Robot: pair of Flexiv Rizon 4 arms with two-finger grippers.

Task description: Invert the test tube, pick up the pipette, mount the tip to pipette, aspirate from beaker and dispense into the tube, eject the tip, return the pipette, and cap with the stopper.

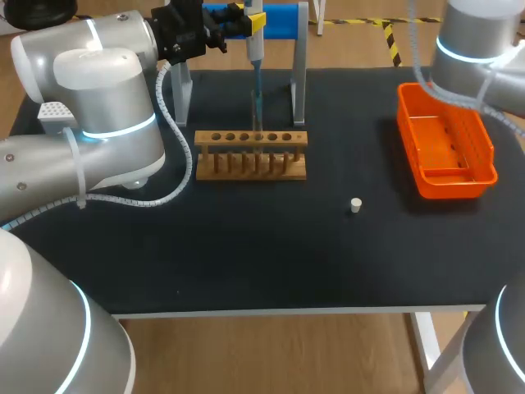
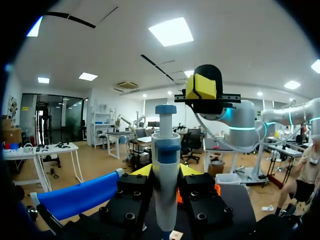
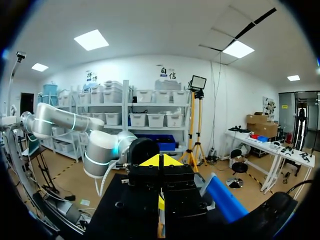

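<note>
My left gripper is at the back of the table, shut on the white and blue pipette. The pipette hangs upright, its thin tip reaching down into a clear test tube that stands in the wooden rack. In the left wrist view the pipette stands between the yellow fingertips of that gripper. A small white stopper lies on the black mat to the right of the rack. My right gripper is shut and holds nothing. It hangs high, to the right of the pipette. No beaker shows.
An orange tray sits at the right of the table, below my right arm. Behind the rack stands a grey-legged stand with a blue top. The bulky left arm covers the table's left part.
</note>
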